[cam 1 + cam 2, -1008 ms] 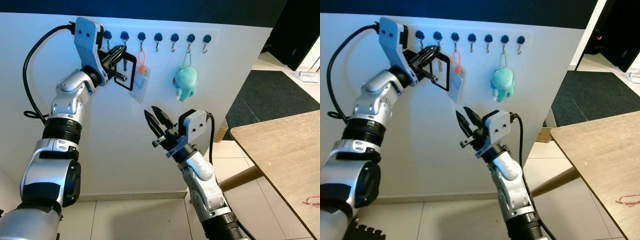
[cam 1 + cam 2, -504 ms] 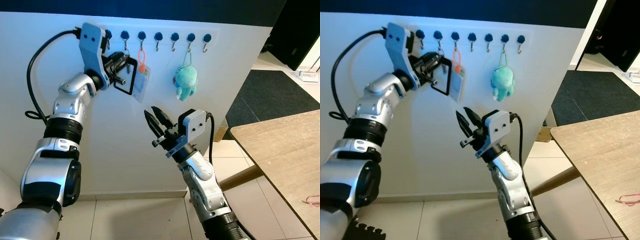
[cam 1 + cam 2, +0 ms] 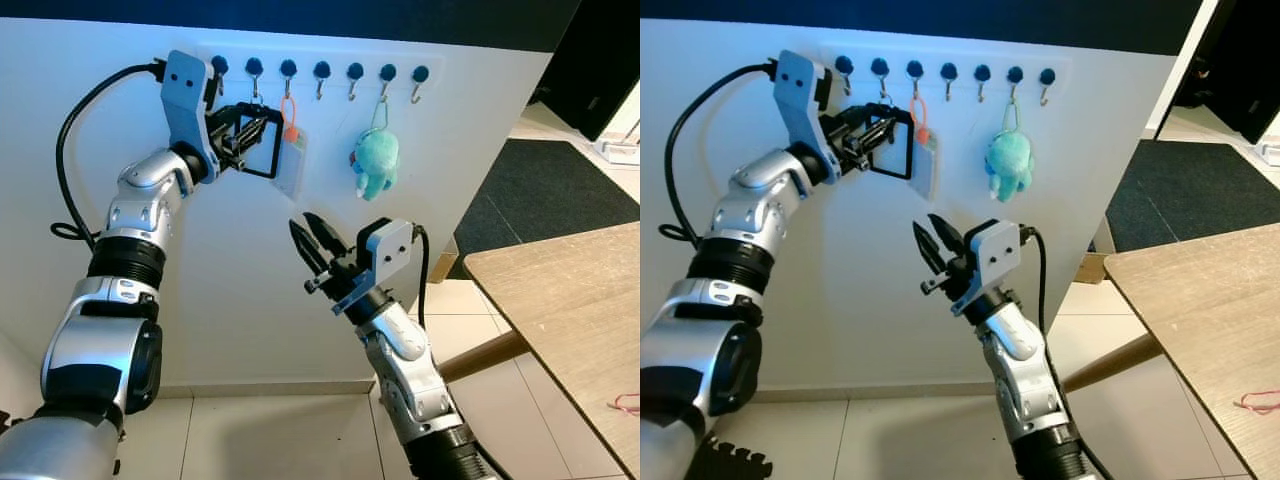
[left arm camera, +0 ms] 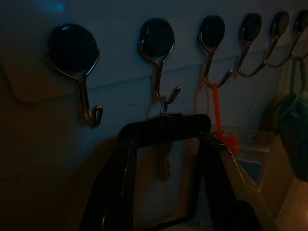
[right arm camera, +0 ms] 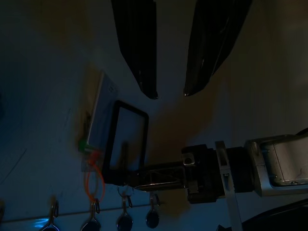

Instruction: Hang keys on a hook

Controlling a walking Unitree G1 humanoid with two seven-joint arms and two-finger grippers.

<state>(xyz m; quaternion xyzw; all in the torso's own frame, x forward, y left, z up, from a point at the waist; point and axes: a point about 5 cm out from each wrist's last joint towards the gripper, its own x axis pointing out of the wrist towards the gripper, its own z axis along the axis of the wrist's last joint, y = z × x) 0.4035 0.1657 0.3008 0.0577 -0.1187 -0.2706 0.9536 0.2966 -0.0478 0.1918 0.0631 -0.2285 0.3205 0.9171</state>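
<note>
One risk: keys (image 4: 164, 161) hang on the second hook (image 4: 161, 72) from the left by a thin ring just at its tip. If I pull my left gripper (image 3: 252, 128) back with the black frame (image 3: 259, 140) snagging the ring, they'll pop off. Left fingers (image 4: 219, 178) look spread around the frame, not clamping the keys. Left arm raised, elbow bent, wrist at the hook rail. Right gripper (image 3: 312, 240) idles lower, fingers parted, pointing up at the wall.

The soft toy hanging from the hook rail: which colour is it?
Teal soft toy, clearest in the left eye view.
</note>
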